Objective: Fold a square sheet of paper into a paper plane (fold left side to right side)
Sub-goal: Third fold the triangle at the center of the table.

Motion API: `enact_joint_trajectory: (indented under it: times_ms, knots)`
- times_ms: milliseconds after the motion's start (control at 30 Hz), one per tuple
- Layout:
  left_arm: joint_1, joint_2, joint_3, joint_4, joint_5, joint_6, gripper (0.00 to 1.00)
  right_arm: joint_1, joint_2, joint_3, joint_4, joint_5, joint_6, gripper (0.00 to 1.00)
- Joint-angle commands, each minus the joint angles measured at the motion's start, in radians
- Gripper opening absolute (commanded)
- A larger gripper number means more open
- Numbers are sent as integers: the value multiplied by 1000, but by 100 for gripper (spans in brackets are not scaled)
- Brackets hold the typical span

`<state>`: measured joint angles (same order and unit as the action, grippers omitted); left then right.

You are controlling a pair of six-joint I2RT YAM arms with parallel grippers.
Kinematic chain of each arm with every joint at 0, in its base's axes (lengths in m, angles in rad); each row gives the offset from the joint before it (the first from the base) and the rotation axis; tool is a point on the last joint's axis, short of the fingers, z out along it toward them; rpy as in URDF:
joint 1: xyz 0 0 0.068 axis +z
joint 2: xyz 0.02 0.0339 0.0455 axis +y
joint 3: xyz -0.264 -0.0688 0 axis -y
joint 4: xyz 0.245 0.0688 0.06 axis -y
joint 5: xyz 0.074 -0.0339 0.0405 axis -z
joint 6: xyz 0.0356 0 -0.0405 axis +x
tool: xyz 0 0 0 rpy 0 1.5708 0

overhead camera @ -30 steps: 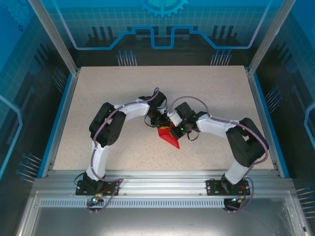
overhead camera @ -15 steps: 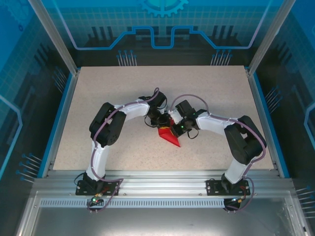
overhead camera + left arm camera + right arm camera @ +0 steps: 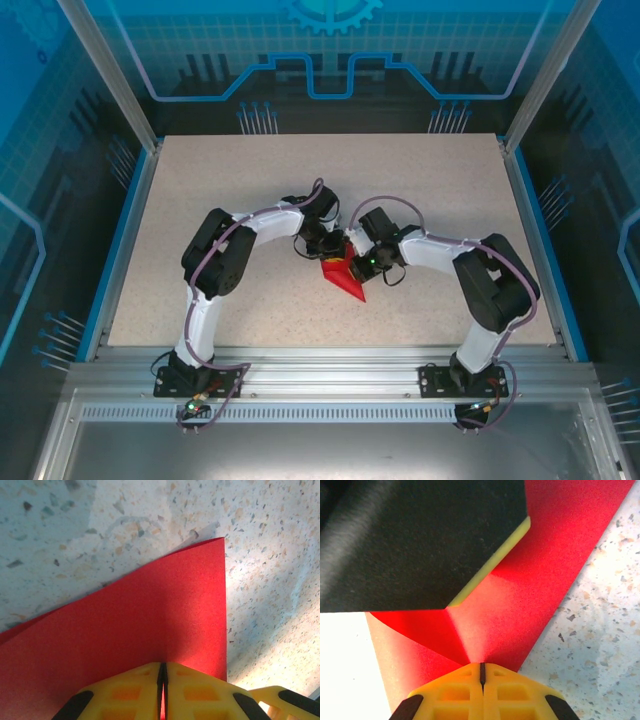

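Speckled table; left pincer, right pincer crowd close, clamping red paper.

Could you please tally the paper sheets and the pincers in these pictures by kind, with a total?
red paper sheet: 1, folded to a point
pincers: 2, left pincer and right pincer, each shut on the sheet
Total: 3

Bright, even light from above; close up, the red paper is sharp, the table glaring beside it.
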<state>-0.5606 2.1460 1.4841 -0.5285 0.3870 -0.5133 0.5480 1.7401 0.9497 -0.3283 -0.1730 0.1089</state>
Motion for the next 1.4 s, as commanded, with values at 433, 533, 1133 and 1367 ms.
enact_joint_trajectory:
  times_ms: [433,533,1133,1367]
  knots:
    - [-18,44,6,-55,-19,18,13,-19,1,-8,-5,4,27,0]
    - [-19,45,7,-55,-19,17,13,-19,-18,-8,-5,3,28,0]
    - [-21,44,10,-60,-22,18,13,-29,5,3,-20,13,26,0]
    - [-20,43,13,-60,-19,17,13,-28,37,15,-32,13,21,0]
